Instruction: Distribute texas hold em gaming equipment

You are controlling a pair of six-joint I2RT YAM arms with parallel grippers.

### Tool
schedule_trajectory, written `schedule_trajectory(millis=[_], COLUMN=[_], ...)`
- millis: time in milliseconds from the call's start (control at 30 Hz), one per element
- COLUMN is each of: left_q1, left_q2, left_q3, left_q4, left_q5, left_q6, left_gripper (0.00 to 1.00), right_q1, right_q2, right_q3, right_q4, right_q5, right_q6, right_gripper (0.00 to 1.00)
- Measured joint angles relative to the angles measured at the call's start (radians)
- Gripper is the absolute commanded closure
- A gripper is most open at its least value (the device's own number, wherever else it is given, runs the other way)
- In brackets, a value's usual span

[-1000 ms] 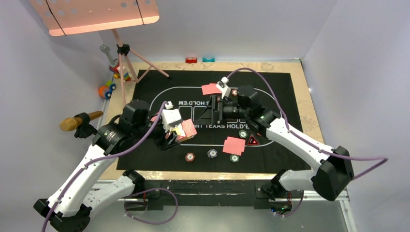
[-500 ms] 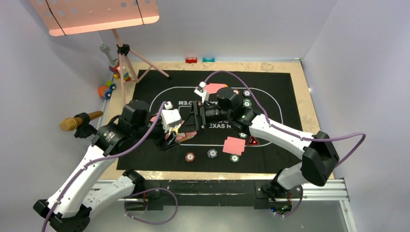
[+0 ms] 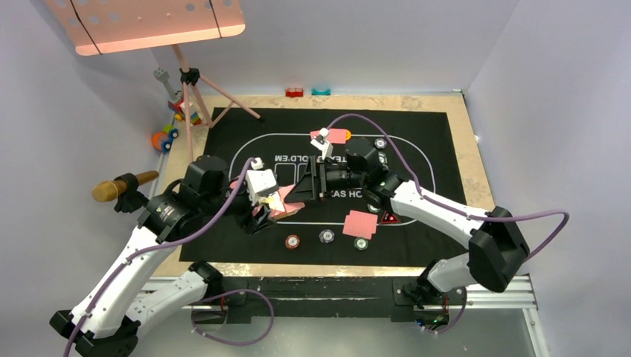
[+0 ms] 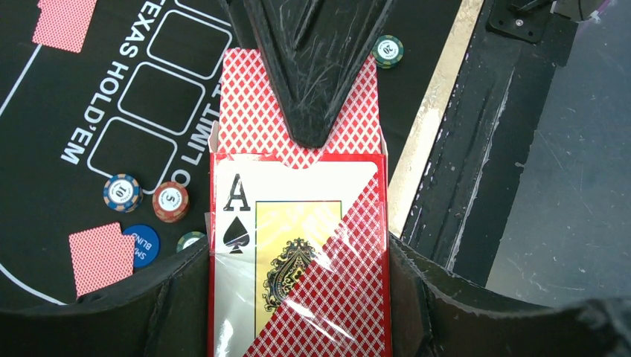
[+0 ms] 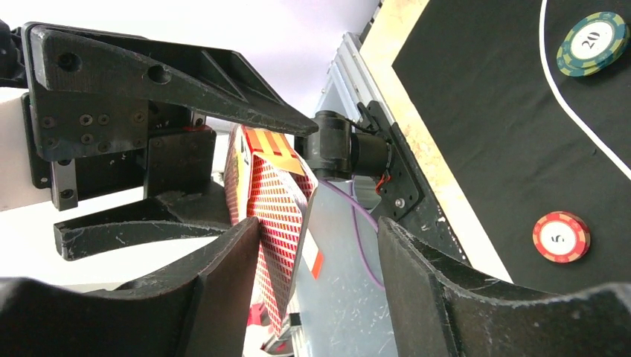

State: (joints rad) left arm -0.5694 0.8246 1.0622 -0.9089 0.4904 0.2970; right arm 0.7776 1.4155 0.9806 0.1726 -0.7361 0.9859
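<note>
We see the left gripper (image 4: pixel 298 297) clenched on a glossy red diamond-patterned card box (image 4: pixel 298 253); the right gripper's (image 5: pixel 320 245) parted jaws straddle its protruding cards (image 5: pixel 271 216).

mat (image 4: pixel 89 89) reads "texas hold'em"; chips (image 5: pixel 593 44) show 20, 5; blue button (image 4: pixel 143 244) perhaps "blind".

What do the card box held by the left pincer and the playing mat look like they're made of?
Card box: seemingly printed paperboard in glossy clear film; wrinkled glare patches show on its front. Playing mat: likely black felt or woven cloth, matte, with printed white lines and no shine.
</note>
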Motion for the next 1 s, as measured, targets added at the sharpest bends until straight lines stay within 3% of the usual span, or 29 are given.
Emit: schedule_trajectory(millis=[300,567,733,800,900,1000], left_q1=[0.000,0.000,0.001,0.001,0.002,0.004], left_q2=[-0.006,-0.006,-0.006,-0.006,-0.006,-0.006], left_q3=[0.000,0.000,0.000,0.000,0.000,0.000], left_q4=[0.002,0.003,0.003,0.003,0.003,0.003], left_q5=[0.000,0.001,0.001,0.001,0.001,0.001], left_q6=[-0.003,-0.009,-0.009,-0.009,-0.009,-0.009], left_gripper=[1.00,1.00,1.00,1.00,1.00,1.00], right_q1=[-0.022,-0.093,-0.133,-0.138,-0.138,-0.135], right_q2=[-0.043,-0.107,-0.143,-0.148,-0.148,-0.145], right_q3=[-0.029,-0.039,-0.039,-0.039,-0.038,-0.034], right_q4=[0.011,-0.032,-0.069,-0.081,-0.099,-0.114], right_q5=[-0.001,-0.001,-0.002,-0.002,-0.010,-0.016], right_q6=[0.013,-0.010,-0.034,-0.041,-0.048,-0.063], right_gripper=[0.53,0.55,0.66,0.53,0.23,0.15])
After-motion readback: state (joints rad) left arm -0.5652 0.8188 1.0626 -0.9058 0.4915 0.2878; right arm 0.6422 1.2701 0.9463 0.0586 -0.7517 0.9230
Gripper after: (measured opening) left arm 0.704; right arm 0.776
